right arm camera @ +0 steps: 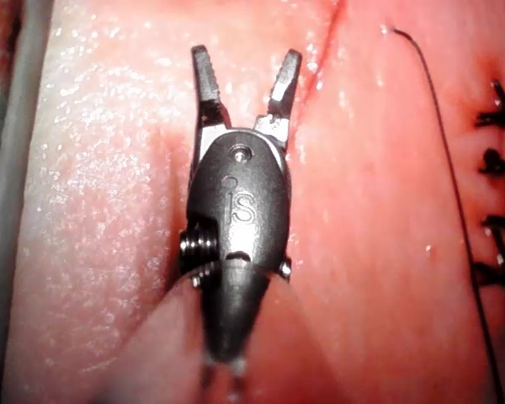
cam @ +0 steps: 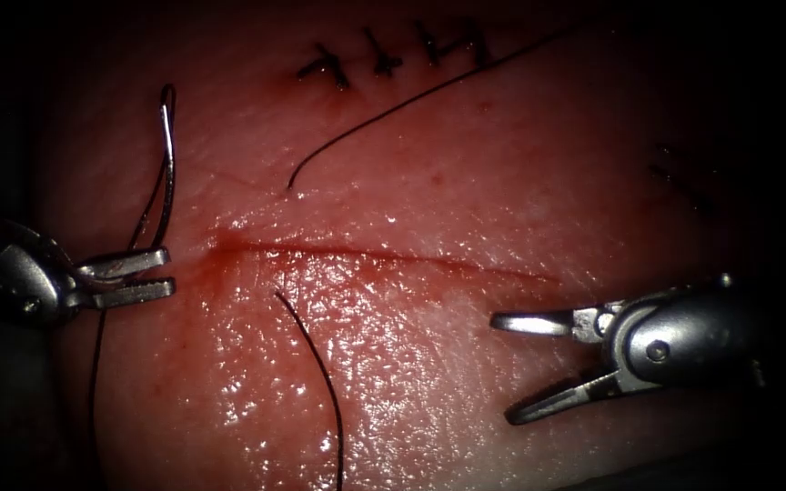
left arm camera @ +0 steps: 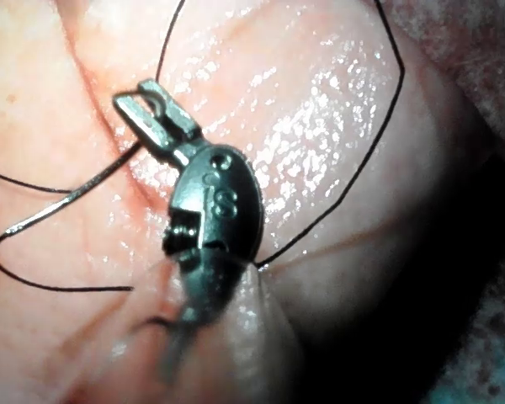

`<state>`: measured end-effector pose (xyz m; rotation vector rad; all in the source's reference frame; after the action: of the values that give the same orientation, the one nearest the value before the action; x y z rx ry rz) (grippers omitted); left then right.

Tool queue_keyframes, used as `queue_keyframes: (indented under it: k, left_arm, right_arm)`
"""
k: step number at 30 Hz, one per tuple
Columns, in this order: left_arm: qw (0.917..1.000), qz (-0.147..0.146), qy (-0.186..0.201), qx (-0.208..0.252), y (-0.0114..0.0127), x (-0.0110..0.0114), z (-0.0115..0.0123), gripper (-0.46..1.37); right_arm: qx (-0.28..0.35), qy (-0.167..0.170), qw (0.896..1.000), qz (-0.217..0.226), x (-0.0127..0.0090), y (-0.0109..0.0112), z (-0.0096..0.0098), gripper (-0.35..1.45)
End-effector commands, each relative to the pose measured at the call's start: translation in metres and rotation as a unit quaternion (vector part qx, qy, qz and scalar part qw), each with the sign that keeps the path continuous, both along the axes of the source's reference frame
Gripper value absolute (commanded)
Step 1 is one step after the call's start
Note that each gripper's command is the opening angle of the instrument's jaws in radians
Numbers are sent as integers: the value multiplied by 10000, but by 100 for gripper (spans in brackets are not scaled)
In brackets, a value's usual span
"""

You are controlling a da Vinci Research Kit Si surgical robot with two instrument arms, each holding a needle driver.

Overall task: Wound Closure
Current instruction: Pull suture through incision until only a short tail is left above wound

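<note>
Endoscope view, listed left to right. Left arm's silver end effector (cam: 161,275): enters from the left edge, its two jaws closed on the thin curved steel needle (cam: 165,173) near one end of its curve. The needle rises free of the tissue from the jaws, arcing up over the surface left of the cut's left end; its far end sits high above the jaws. Fine black suture thread (cam: 95,364) hangs down from the jaws toward the lower edge.

Glistening pink-red pork tissue (cam: 466,209): wet, pebbled sheen, brightest below the cut. Shallow straight horizontal cut (cam: 384,257): runs across the middle, with red fluid (cam: 229,259) pooled at its left end. Loose black thread strand (cam: 320,373): lies below the cut, curving to the lower edge. Second black thread strand (cam: 393,109): lies above the cut, one free end on the tissue, the rest running up to the right. Row of dark finished stitches (cam: 393,56): near the top, well apart from the open cut.

Right arm's silver end effector (cam: 511,368): enters from the right, below the cut's right end, jaws spread wide and holding nothing.

Left wrist view: left end effector (left arm camera: 143,105) clamps the needle (left arm camera: 76,198), thread (left arm camera: 366,160) looping over the shiny tissue (left arm camera: 303,126).

Right wrist view: right end effector (right arm camera: 244,71) gapes empty above the tissue (right arm camera: 93,168), stitches (right arm camera: 492,160) alongside.
</note>
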<state>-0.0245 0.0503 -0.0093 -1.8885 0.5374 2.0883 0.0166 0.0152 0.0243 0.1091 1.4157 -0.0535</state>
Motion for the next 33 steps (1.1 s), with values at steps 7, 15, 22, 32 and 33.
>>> queue_keyframes:
  k: [7, 15, 22, 32, 33]
  left_arm:
    - [10000, 8, 69, 24, -1, 11, -2, -35]
    - [10000, -14, 86, 23, -1, 8, -3, -35]
    - [10000, -16, 88, 20, -1, 8, -3, -35]
    - [10000, -9, 84, 19, -2, 9, -3, -35]
    - [10000, -9, 84, 19, -2, 9, -3, -35]
  right_arm:
    - [-472, 22, 9989, -27, 44, 8, 36, 133]
    - [-678, -176, 9959, -568, 85, -2, 63, 129]
    - [-771, -536, 9912, -929, 109, -7, 81, 125]
    - [-810, -508, 9880, -1211, 134, -15, 103, 103]
    - [-801, -516, 9877, -1240, 136, -16, 105, 99]
